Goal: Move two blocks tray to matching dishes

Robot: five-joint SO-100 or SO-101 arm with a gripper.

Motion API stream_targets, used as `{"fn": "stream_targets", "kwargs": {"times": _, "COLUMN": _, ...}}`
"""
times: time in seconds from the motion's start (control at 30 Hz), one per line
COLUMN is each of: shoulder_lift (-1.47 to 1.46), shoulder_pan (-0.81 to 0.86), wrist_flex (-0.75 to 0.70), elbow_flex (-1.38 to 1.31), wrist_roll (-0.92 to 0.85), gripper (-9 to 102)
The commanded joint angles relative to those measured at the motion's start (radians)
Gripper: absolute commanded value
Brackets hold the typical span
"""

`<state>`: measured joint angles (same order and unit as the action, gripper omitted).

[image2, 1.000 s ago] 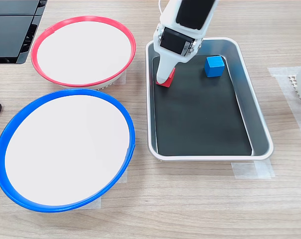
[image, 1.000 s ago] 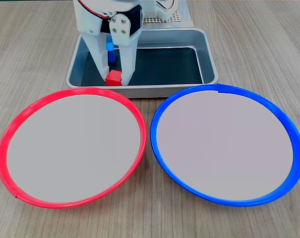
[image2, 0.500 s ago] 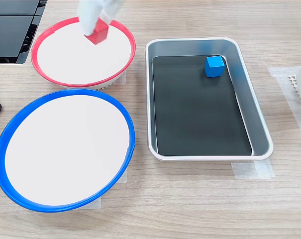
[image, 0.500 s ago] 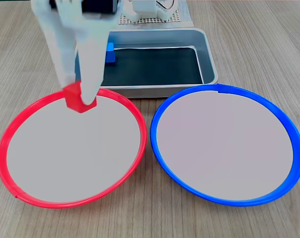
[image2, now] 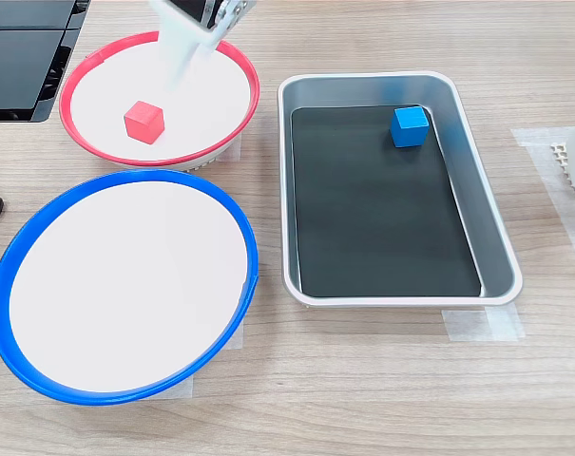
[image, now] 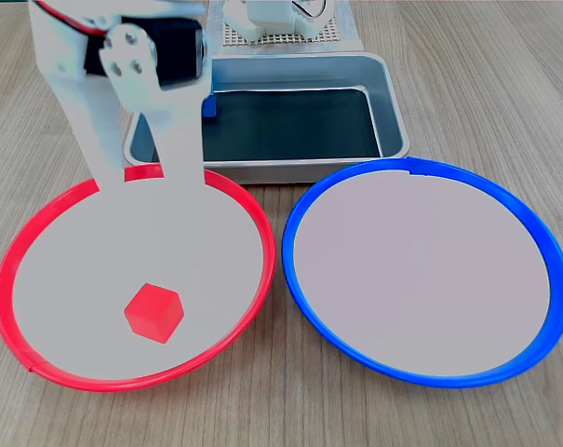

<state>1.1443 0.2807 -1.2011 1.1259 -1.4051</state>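
1. On the red-rimmed dish [image: 20, 244] the red block [image: 154, 313] lies loose on the pale centre, toward the near edge in a fixed view; in another fixed view the same block [image2: 143, 122] sits left of the dish's middle, touching nothing but the dish [image2: 232, 66].
2. Blue-rimmed dish [image: 542, 244]: pale centre bare in both fixed views [image2: 7, 275].
3. Tray [image: 393, 112]: silver walls, dark flat bottom. Blue block [image2: 410, 126] rests on that bottom near the far right corner in a fixed view; in another fixed view just a blue sliver [image: 208, 106] shows beside the arm.
4. Gripper [image: 132, 168]: white fingers hang over the far rim of the red-rimmed dish, well apart from the red block. Fingers spread, with a gap between them, nothing held. In another fixed view the gripper [image2: 184, 71] enters from the top edge over the same dish; finger spacing cannot be told there.
5. Obstruction: the white arm body covers the tray's left end and most of the blue block in a fixed view.
6. Surroundings: dark flat panel [image2: 21, 57] at the upper left edge; perforated white base [image: 290, 35] behind the tray; strips of clear tape [image2: 482, 325] by the tray's near corner.
7. Surface: light wood-grain table [image: 476, 56]; both dishes sit side by side, just apart, in front of the tray.
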Motion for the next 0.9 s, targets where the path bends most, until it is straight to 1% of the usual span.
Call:
{"fn": "stream_targets", "kwargs": {"times": 0.0, "shoulder_lift": 0.133, "shoulder_pan": 0.011, "wrist_flex": -0.187, "elbow_flex": 0.020, "wrist_roll": -0.272, "gripper": 0}}
{"fn": "stream_targets", "kwargs": {"times": 0.07, "shoulder_lift": 0.207, "shoulder_pan": 0.029, "wrist_flex": -0.307, "elbow_flex": 0.080, "wrist_roll": -0.485, "gripper": 0}}
{"fn": "stream_targets", "kwargs": {"times": 0.1, "shoulder_lift": 0.247, "shoulder_pan": 0.037, "wrist_flex": -0.344, "elbow_flex": 0.126, "wrist_roll": -0.557, "gripper": 0}}
{"fn": "stream_targets", "kwargs": {"times": 0.13, "shoulder_lift": 0.290, "shoulder_pan": 0.044, "wrist_flex": -0.365, "elbow_flex": 0.183, "wrist_roll": -0.620, "gripper": 0}}
{"fn": "stream_targets", "kwargs": {"times": 0.2, "shoulder_lift": 0.376, "shoulder_pan": 0.055, "wrist_flex": -0.359, "elbow_flex": 0.316, "wrist_roll": -0.681, "gripper": 0}}
{"fn": "stream_targets", "kwargs": {"times": 0.3, "shoulder_lift": 0.517, "shoulder_pan": 0.091, "wrist_flex": -0.298, "elbow_flex": 0.563, "wrist_roll": -0.727, "gripper": 0}}
{"fn": "stream_targets", "kwargs": {"times": 0.5, "shoulder_lift": 0.718, "shoulder_pan": 0.166, "wrist_flex": -0.190, "elbow_flex": 0.900, "wrist_roll": -0.775, "gripper": 3}}
{"fn": "stream_targets", "kwargs": {"times": 0.53, "shoulder_lift": 0.749, "shoulder_pan": 0.172, "wrist_flex": -0.179, "elbow_flex": 0.936, "wrist_roll": -0.772, "gripper": 6}}
{"fn": "stream_targets", "kwargs": {"times": 0.6, "shoulder_lift": 0.801, "shoulder_pan": 0.184, "wrist_flex": -0.169, "elbow_flex": 0.992, "wrist_roll": -0.773, "gripper": 16}}
{"fn": "stream_targets", "kwargs": {"times": 0.67, "shoulder_lift": 0.830, "shoulder_pan": 0.190, "wrist_flex": -0.160, "elbow_flex": 1.020, "wrist_roll": -0.775, "gripper": 21}}
{"fn": "stream_targets", "kwargs": {"times": 0.87, "shoulder_lift": 0.834, "shoulder_pan": 0.212, "wrist_flex": -0.040, "elbow_flex": 1.086, "wrist_roll": -0.799, "gripper": 20}}
